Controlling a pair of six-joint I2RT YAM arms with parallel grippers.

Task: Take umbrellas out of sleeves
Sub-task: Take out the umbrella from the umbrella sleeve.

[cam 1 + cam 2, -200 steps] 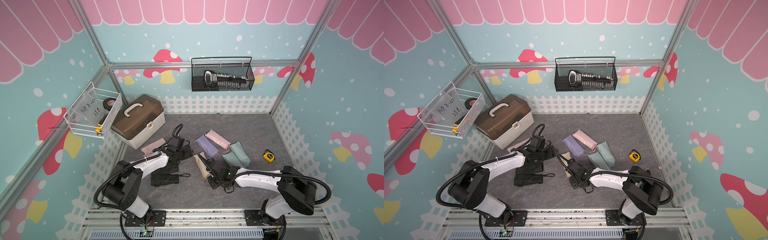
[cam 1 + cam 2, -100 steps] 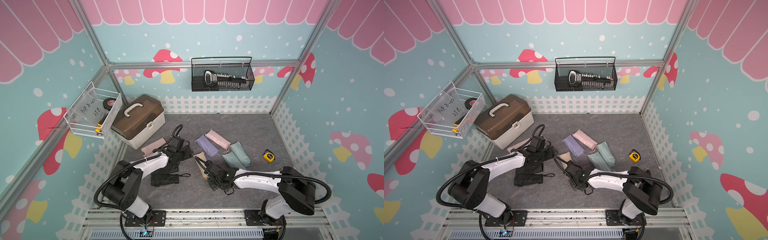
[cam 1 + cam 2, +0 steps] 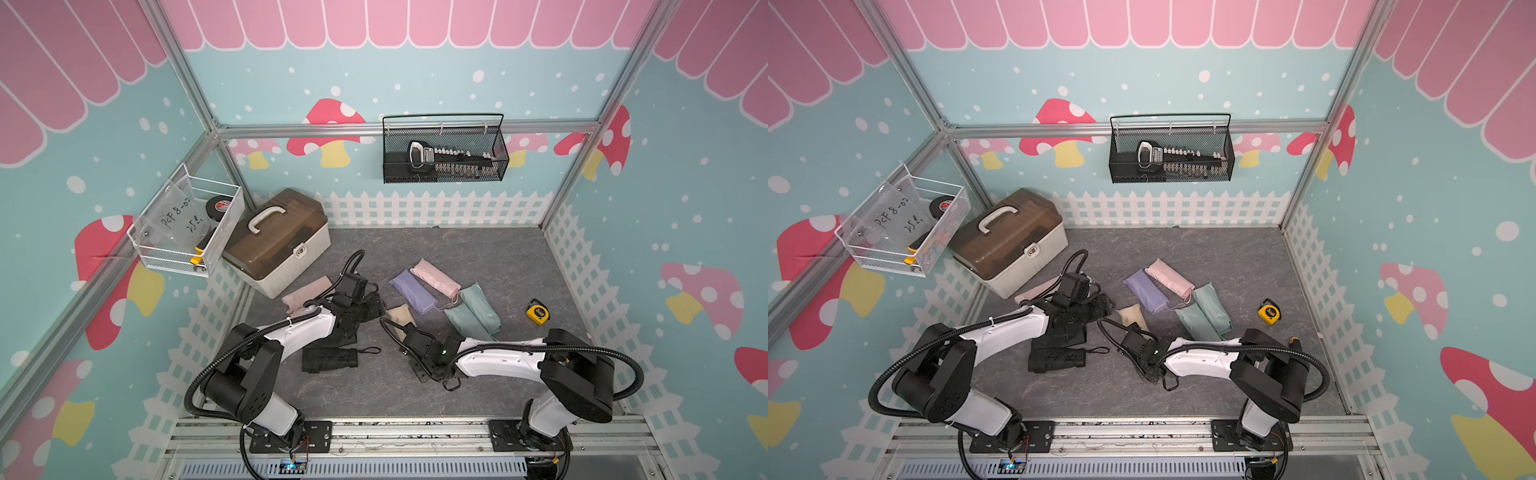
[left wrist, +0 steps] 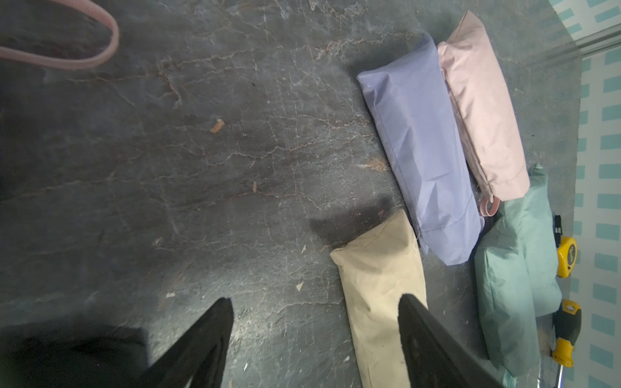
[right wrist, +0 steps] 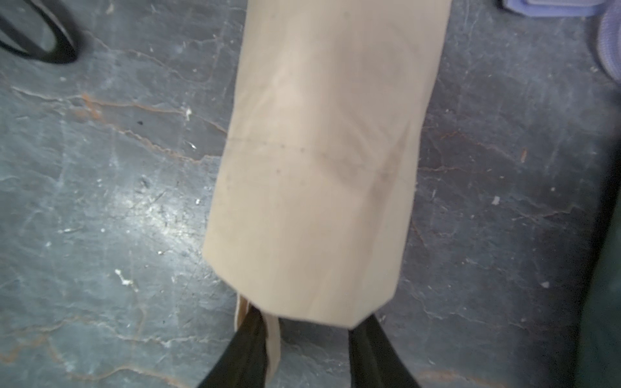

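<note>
Between mushroom-printed walls (image 3: pixel 415 83) lies veined grey floor (image 3: pixel 478 257).

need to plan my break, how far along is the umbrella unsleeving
Done: one black umbrella lies bare on the floor. In hand: the right pincer sits open at the mouth of the beige sleeve, beside a beige strap, not gripping yet; the left pincer hangs open nearby. Left: the beige one, the lilac sleeve, pink sleeve and two mint sleeves look full.

A black umbrella (image 3: pixel 329 359) lies toward the surface's front edge. A lilac sleeve (image 3: pixel 413 291), a pink sleeve (image 3: pixel 434 277) and 2 mint sleeves (image 3: pixel 480 306) lie together mid-surface.
</note>
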